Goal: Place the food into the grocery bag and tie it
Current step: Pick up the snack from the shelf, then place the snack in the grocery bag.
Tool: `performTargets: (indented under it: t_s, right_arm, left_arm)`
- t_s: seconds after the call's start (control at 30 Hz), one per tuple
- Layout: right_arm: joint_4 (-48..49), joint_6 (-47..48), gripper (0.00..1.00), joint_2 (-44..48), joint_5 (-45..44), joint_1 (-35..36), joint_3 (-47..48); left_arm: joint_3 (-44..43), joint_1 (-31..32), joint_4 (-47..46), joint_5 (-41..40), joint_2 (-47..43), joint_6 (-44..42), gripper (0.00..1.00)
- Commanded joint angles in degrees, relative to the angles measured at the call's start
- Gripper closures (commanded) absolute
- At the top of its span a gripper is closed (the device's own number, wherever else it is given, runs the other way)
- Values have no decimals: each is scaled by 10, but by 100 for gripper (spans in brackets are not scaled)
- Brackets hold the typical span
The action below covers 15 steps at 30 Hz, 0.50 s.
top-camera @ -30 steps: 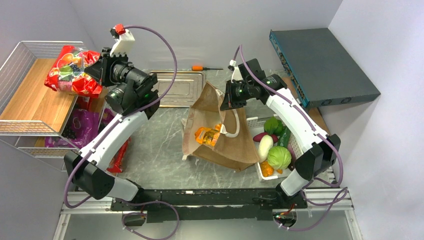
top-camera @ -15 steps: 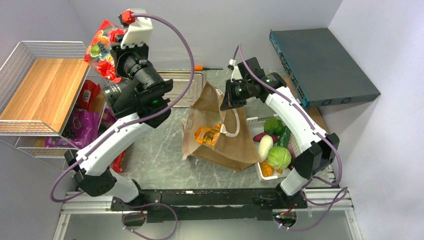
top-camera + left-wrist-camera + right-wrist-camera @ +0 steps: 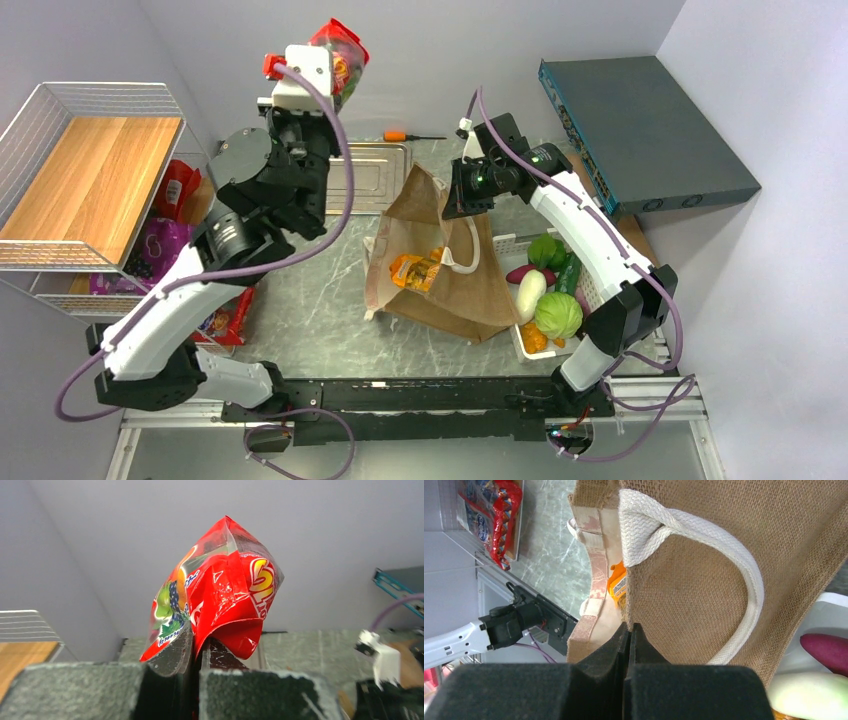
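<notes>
Our left gripper [image 3: 196, 652] is clamped tight on a red snack packet [image 3: 220, 600], held high above the table [image 3: 320, 300]. Our right gripper [image 3: 629, 630] pinches the rim of the grocery bag [image 3: 704, 555], mid-table, with an orange packet [image 3: 415, 270] inside.

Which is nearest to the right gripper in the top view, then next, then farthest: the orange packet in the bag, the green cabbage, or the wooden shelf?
1. Orange packet: inside the grocery bag, just below the right gripper.
2. Green cabbage: on the right side, toward the near edge.
3. Wooden shelf: far left.
</notes>
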State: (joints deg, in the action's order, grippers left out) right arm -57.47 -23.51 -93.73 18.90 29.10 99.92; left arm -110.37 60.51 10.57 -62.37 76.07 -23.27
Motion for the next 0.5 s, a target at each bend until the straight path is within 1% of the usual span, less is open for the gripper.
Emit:
performTargets:
  t_s: [0.0, 0.13, 0.23, 0.27, 0.47]
  right_arm:
    - [-17, 1, 100, 14, -24, 0, 7]
    - [-12, -4, 100, 16, -23, 0, 1]
    - [-11, -6, 100, 16, -24, 2, 0]
    - [-11, -6, 100, 17, -24, 1, -1]
    - [-11, -6, 100, 16, -26, 1, 1]
  left_arm:
    - [13, -8, 87, 94, -50, 156, 100]
    - [31, -16, 118, 115, -71, 192, 100]
    - [44, -36, 149, 166, -93, 226, 100]
    - [47, -45, 159, 181, -99, 251, 100]
    - [75, -87, 195, 238, -131, 315, 100]
